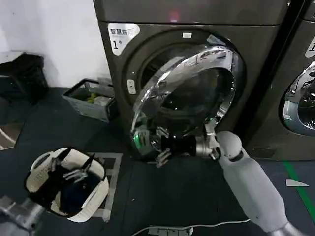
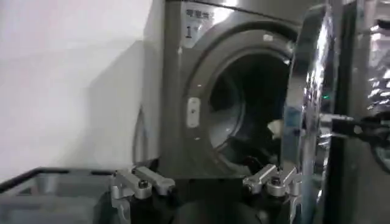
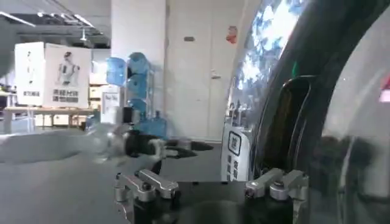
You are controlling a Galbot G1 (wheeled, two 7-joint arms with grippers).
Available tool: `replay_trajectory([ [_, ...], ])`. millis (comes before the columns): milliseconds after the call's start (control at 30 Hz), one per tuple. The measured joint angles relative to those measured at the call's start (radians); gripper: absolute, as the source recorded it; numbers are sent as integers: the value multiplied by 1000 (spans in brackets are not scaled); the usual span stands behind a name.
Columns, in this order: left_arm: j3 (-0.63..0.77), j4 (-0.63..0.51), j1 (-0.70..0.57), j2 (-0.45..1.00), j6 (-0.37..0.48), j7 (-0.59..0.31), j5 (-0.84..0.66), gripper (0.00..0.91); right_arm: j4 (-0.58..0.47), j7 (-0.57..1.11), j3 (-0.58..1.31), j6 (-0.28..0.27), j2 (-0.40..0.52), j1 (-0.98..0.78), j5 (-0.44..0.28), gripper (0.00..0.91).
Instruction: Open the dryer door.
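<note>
Dim, even light falls on the floor around the right gripper (image 1: 160, 142), while just above it the dryer door (image 1: 189, 93) throws bright glare off its chrome ring. Its glass mirrors a well-lit room. The left gripper (image 1: 66, 169) appears slightly blurred.

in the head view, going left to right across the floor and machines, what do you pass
Left gripper low on the left → grey bin by the wall → the dryer door, swung partly open, with the right gripper at its lower edge → neighbouring machine's door → green floor line.
</note>
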Motion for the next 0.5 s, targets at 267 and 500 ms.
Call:
replay_trajectory([
  [267, 194, 87, -180, 93, -21, 17, -51, 907, 42, -62, 82, 1, -54, -77, 36, 907],
  [500, 380, 160, -346, 113, -35, 27, -85, 907, 76, -83, 169, 3, -94, -157, 60, 907],
])
